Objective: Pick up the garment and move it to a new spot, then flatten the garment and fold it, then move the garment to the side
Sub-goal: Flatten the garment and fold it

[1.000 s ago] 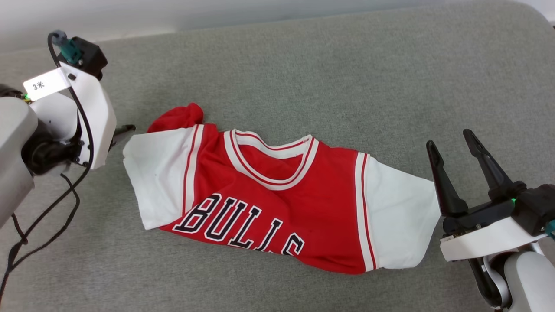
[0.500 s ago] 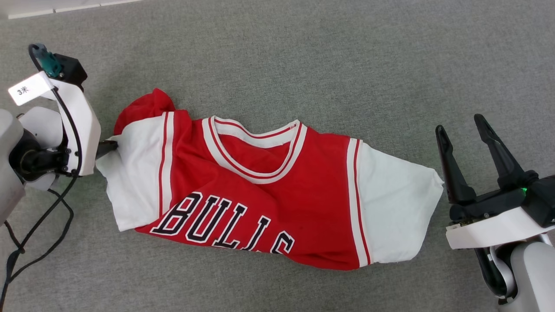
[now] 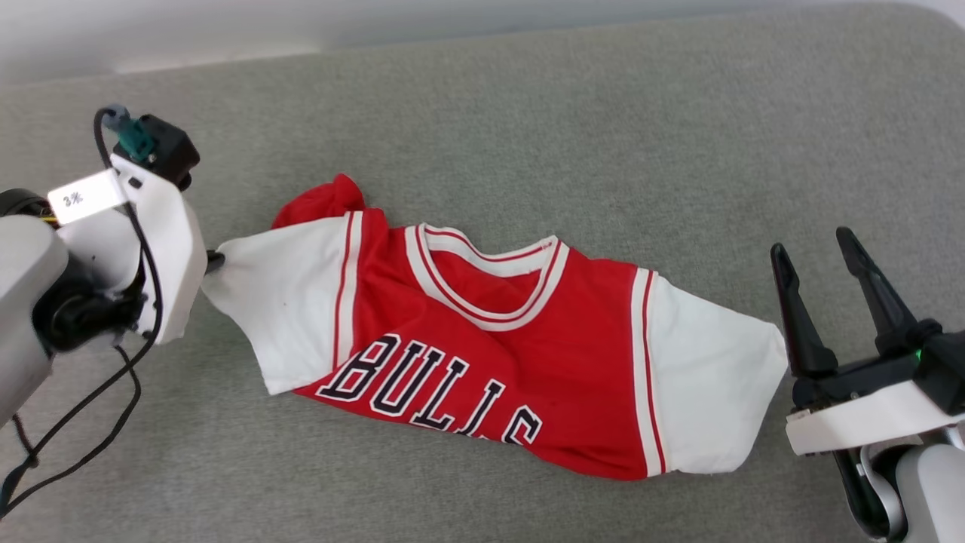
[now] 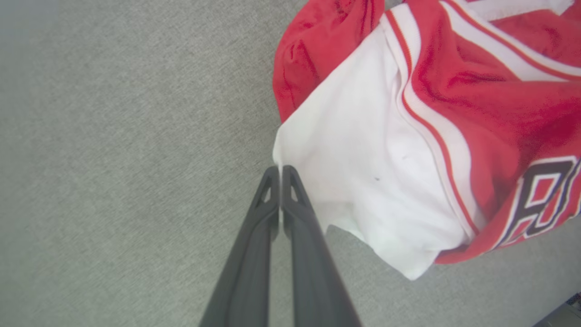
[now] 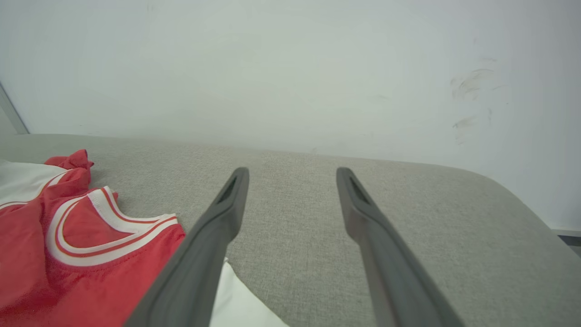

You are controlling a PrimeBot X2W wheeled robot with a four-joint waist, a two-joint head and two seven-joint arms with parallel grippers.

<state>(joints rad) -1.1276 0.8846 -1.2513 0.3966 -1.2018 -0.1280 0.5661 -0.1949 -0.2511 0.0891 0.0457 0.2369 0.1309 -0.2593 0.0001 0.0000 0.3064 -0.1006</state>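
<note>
The garment [image 3: 482,354], a red jersey with white short sleeves, striped trim and black "BULLS" lettering, lies crumpled across the grey cushion, its lower part tucked under. My left gripper [image 3: 215,261] is shut on the outer corner of the left-hand white sleeve, which is drawn out to a point. In the left wrist view the closed fingertips [image 4: 278,169] meet right at that sleeve's edge on the garment [image 4: 386,159]. My right gripper [image 3: 813,245] stands open just beside the other white sleeve, holding nothing. Its fingers [image 5: 290,175] spread above the cushion, with the garment [image 5: 68,254] at the lower left.
The grey fabric cushion [image 3: 603,136] stretches wide behind and in front of the jersey. A pale wall [image 5: 272,68] rises beyond its far edge, and the cushion rounds off at the far right corner [image 5: 499,181]. A black cable [image 3: 90,407] hangs from my left arm.
My left gripper reached the left-hand sleeve, shut on its corner and drew it out to a point. The head camera shifted. The right gripper stayed open beside the other sleeve.
</note>
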